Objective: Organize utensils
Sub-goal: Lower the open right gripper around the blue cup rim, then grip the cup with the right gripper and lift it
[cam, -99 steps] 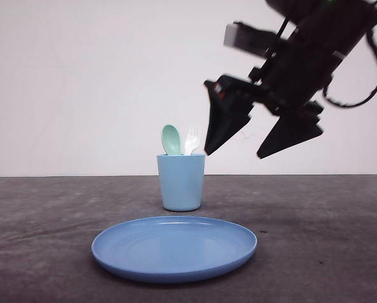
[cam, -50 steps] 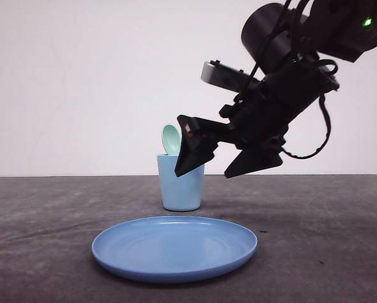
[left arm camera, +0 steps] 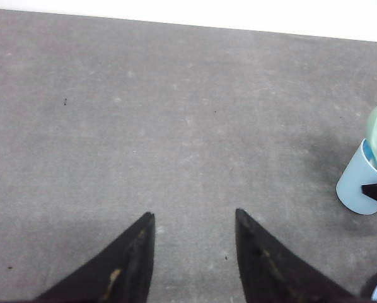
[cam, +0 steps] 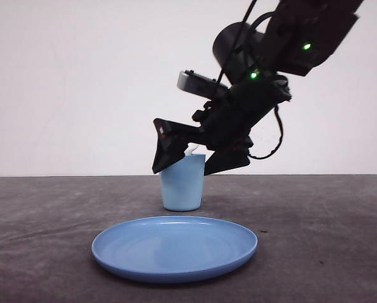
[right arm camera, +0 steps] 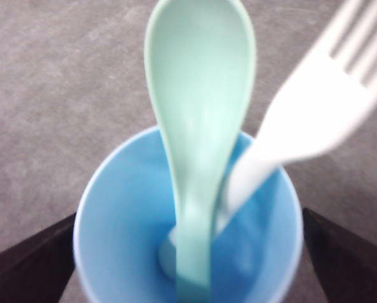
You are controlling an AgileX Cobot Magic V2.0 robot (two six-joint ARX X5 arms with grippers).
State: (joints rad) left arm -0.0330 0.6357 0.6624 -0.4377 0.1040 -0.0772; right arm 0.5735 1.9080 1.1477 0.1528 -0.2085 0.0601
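Pale mint-green plastic spoon (right arm camera: 198, 113) & small white plastic fork (right arm camera: 314, 113) stood handles-down in the light blue plastic cup (cam: 182, 184), behind the round blue plate (cam: 174, 247). Right gripper (cam: 185, 161) hung at the cup's rim w/ fingers spread either side, pinching nothing. Left gripper (left arm camera: 191, 259) was spread too, over bare grey table (left arm camera: 144, 126).

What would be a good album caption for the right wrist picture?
Open right end effector straddling a blue cup holding a mint spoon and white fork.
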